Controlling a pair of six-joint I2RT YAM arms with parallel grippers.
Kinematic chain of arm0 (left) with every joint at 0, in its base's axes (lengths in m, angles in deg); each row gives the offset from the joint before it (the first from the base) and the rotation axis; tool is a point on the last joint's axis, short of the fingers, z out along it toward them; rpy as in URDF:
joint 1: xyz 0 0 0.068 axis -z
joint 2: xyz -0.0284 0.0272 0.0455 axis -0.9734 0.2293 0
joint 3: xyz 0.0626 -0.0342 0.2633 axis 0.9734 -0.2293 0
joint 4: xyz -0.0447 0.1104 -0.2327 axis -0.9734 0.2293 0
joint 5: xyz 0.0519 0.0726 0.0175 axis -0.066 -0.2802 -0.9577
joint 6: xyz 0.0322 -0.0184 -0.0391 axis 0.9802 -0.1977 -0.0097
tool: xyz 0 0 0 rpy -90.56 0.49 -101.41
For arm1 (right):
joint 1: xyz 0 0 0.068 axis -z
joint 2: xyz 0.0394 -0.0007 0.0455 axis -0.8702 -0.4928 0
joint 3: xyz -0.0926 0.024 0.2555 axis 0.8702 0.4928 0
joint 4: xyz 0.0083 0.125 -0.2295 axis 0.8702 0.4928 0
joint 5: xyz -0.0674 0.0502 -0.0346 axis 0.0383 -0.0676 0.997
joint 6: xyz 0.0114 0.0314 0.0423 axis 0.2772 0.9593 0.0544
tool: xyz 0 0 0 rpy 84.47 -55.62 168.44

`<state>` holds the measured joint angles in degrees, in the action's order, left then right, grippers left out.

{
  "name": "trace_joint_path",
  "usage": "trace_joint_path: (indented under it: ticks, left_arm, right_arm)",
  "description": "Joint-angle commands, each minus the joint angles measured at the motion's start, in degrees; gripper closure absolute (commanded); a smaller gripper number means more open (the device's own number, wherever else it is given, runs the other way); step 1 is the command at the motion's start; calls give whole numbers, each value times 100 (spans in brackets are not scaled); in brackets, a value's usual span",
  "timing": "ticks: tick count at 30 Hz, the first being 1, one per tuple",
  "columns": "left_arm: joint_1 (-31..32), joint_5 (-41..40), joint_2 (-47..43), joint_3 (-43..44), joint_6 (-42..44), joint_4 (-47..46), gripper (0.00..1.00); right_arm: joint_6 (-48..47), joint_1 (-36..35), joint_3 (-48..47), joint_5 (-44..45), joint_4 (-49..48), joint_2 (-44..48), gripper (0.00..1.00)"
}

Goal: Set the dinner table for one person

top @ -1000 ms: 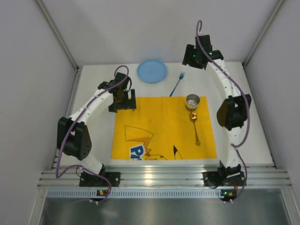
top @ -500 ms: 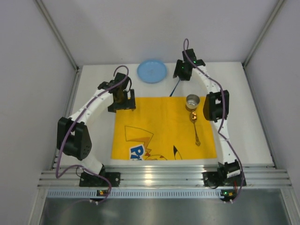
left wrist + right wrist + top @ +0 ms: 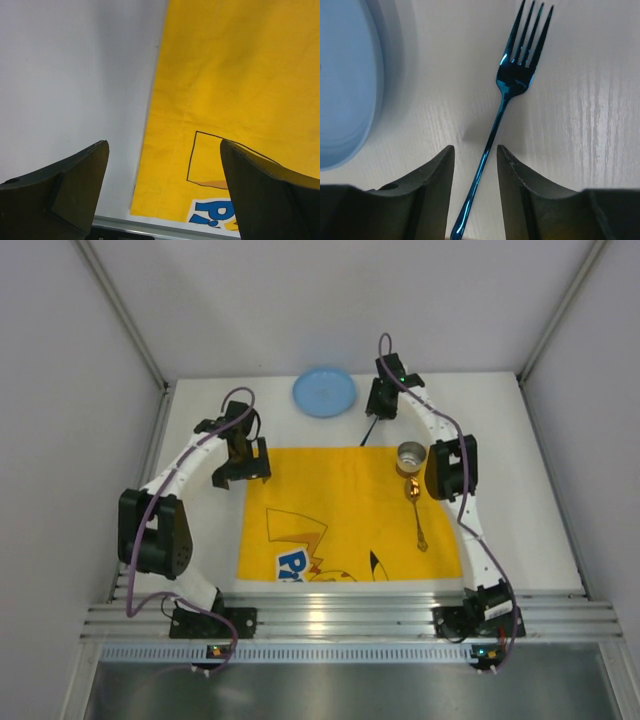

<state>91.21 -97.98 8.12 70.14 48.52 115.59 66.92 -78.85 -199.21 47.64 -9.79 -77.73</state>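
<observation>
The dinner table [image 3: 540,500] carries a yellow placemat [image 3: 340,500]; beyond it lie a blue plate [image 3: 324,391] and blue fork [image 3: 516,75].

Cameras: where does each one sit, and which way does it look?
Top external: fixed above and behind, looking down on the table, yellow placemat, left arm and right arm.
Left wrist: on the left arm, looking down past the open left tool at the placemat's edge.
Right wrist: on the right arm, looking down at the blue fork, straddled by the right tool, blue plate beside.
Shared: top and right wrist both show fork and plate.
</observation>
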Motion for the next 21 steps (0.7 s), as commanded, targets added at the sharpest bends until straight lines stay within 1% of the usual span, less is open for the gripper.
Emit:
trace_joint_path:
  ticks: [1,5,7,10,12,16,21]
  left_arm:
    - [-189,7,-226,-113,116,-123,2]
    - [-233,-2,-208,-148,124,-141,2]
    - [-233,-2,-173,-166,133,-150,2]
    - [-259,42,-121,-166,125,-150,2]
    - [-268,77,-59,-140,107,-132,2]
    - [-268,165,99,-78,89,-80,2]
    - [-277,139,169,-8,107,-35,2]
  right_arm:
    - [6,-140,-300,589,196,-111,60]
    - [-564,-141,-441,1249,617,-146,65]
    - [-784,-140,-432,1617,794,-181,65]
    - [-1092,-97,-424,1821,1251,-339,64]
    - [-1102,-35,-301,1830,1462,-374,64]
    - [-1058,53,-195,1716,1463,-322,64]
    - [-663,343,16,1137,1155,-190,67]
